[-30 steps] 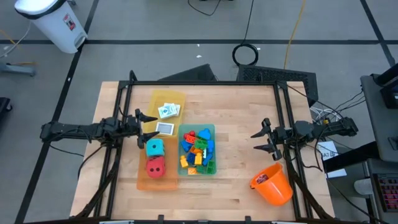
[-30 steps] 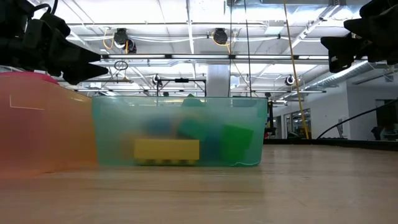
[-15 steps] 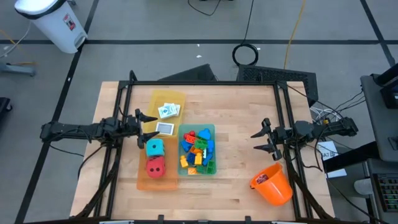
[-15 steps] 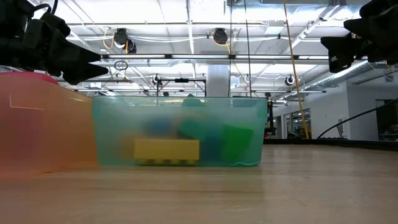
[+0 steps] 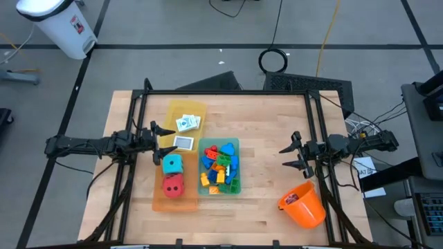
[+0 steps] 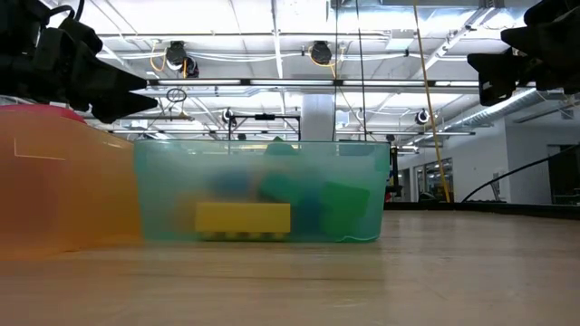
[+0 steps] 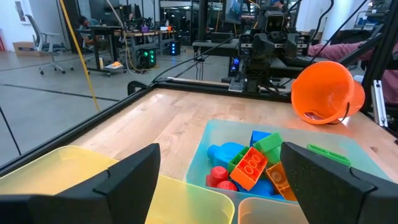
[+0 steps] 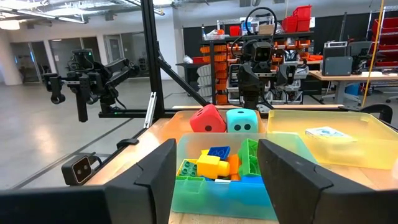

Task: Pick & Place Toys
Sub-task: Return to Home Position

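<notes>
1. From the high view we log the teal die [image 5: 172, 164] and red die [image 5: 173, 184] in the orange tray [image 5: 160, 201], and the cards [image 5: 187, 123] in the yellow tray [image 5: 173, 111].
2. The low view shows us only blurred bricks [image 6: 243, 218] behind the teal tray [image 6: 362, 172] wall.
3. The left gripper [image 5: 163, 144] and right gripper [image 5: 284, 158] flank the trays, fingers apart.

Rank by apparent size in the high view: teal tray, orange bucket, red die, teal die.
1. teal tray
2. orange bucket, only slightly smaller
3. red die and teal die: they look alike, so not ranked

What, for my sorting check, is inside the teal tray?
The teal tray holds piled bricks, blue, red, yellow, green and orange; those underneath and the tray's floor are covered.
</notes>
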`<state>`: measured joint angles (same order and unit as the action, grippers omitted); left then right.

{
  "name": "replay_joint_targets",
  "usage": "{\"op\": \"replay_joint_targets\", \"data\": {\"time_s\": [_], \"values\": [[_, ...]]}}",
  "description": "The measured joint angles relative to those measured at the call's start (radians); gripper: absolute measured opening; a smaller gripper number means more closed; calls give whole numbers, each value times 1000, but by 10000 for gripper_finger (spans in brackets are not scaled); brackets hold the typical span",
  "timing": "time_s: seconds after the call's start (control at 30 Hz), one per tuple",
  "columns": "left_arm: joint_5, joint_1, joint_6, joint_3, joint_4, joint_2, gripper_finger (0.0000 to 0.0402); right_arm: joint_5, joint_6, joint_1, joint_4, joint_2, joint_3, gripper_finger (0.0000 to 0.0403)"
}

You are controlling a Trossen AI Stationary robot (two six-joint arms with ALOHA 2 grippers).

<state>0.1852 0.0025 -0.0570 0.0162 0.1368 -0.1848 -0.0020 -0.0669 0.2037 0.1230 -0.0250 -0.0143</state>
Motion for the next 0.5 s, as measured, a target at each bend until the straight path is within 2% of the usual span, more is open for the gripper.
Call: {"op": "replay_joint_targets", "data": {"time_s": [0.5], "values": [[0,0,0,0,0,0,337,0,0,0,0,0,-1,196]]}}
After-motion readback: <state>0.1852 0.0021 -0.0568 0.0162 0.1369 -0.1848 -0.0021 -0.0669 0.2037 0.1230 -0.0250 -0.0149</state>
